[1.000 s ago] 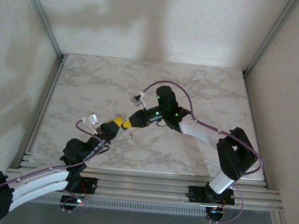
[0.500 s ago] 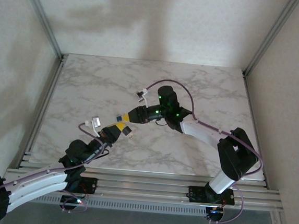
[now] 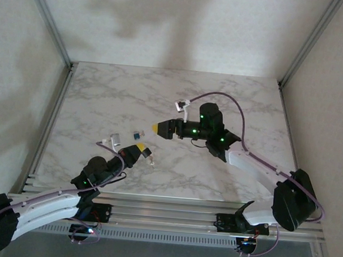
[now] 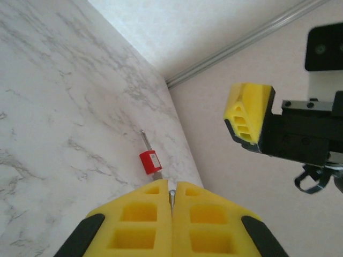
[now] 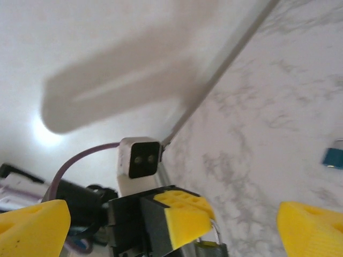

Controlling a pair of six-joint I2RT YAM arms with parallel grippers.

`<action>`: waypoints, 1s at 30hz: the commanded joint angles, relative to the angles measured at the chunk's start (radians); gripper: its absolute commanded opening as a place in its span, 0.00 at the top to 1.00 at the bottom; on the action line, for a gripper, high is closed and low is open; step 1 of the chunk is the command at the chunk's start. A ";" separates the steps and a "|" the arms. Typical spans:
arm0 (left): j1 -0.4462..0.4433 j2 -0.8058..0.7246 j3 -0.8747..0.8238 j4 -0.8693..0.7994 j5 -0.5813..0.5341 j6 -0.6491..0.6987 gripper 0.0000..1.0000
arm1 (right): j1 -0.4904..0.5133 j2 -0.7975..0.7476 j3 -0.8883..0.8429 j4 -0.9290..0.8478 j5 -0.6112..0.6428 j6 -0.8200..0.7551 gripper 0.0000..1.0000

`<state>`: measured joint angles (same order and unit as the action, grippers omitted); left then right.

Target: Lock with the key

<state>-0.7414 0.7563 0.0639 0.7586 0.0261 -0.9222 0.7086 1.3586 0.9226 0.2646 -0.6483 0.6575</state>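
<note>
My left gripper (image 3: 140, 148) (image 4: 172, 188) is shut on the thin metal shackle of a small padlock (image 3: 150, 156). In the left wrist view the padlock's red body (image 4: 150, 161) sits just past the fingertips. A thin metal stem (image 4: 143, 138) sticks out of its far end; it looks like the key, though I cannot tell for sure. From the right wrist the padlock (image 5: 210, 250) hangs dark under the left finger (image 5: 185, 222). My right gripper (image 3: 158, 128) stands wide open and empty, a short way right of the padlock, its fingers (image 5: 37, 227) far apart.
A small blue piece (image 3: 138, 134) (image 5: 333, 158) lies on the marble table (image 3: 234, 98) just beyond the left gripper. Metal frame rails (image 3: 47, 111) and white walls bound the table on both sides and at the back.
The right gripper opened and drew back to the right, away from the left gripper. The left gripper kept its hold and shifted slightly toward the near edge. The blue piece now lies uncovered.
</note>
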 commanded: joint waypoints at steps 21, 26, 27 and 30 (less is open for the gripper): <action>0.153 0.461 0.284 0.301 0.379 -0.067 1.00 | -0.144 -0.179 -0.393 0.238 0.325 0.216 0.01; 0.166 0.539 0.336 0.305 0.452 -0.054 1.00 | -0.144 -0.151 -0.404 0.314 0.241 0.200 0.01; 0.168 0.552 0.344 0.308 0.461 -0.053 1.00 | -0.146 -0.144 -0.411 0.337 0.235 0.206 0.01; 0.173 0.592 0.358 0.355 0.490 -0.065 1.00 | -0.145 -0.129 -0.419 0.361 0.233 0.208 0.03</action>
<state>-0.5804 1.3300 0.3836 1.0161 0.4446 -0.9718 0.5674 1.2152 0.5091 0.5453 -0.3798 0.8787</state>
